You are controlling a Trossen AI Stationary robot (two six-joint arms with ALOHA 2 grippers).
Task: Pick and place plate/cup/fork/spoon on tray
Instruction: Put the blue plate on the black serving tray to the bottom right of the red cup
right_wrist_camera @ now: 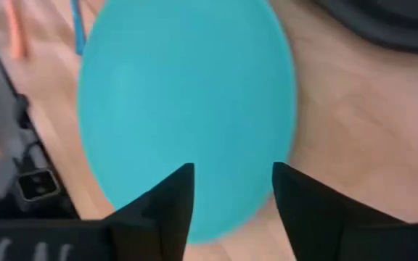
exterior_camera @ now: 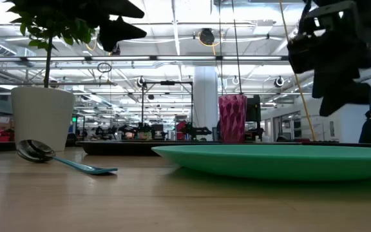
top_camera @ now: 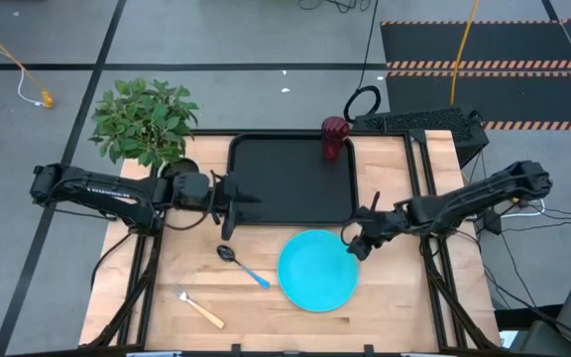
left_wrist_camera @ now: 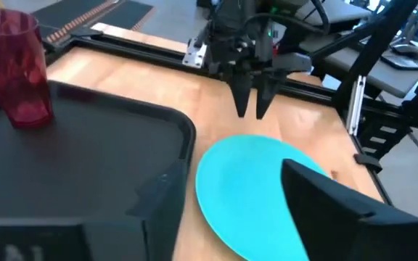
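Note:
The turquoise plate (top_camera: 317,270) lies flat on the wooden table, near of the black tray (top_camera: 266,164). The dark red cup (top_camera: 335,139) stands upright at the tray's far right corner. Left of the plate lie the blue-handled spoon (top_camera: 243,266) and, nearer the front edge, the yellow-handled fork (top_camera: 198,307). My right gripper (right_wrist_camera: 231,170) hangs open above the plate's far right rim, touching nothing. My left gripper (left_wrist_camera: 227,170) stands open and empty over the tray's left edge (top_camera: 238,208).
A green plant in a white pot (top_camera: 147,124) stands at the table's far left corner, behind my left arm. The black table frame (top_camera: 429,198) runs along the right side. Bare wood shows between the fork and the plate (top_camera: 256,312).

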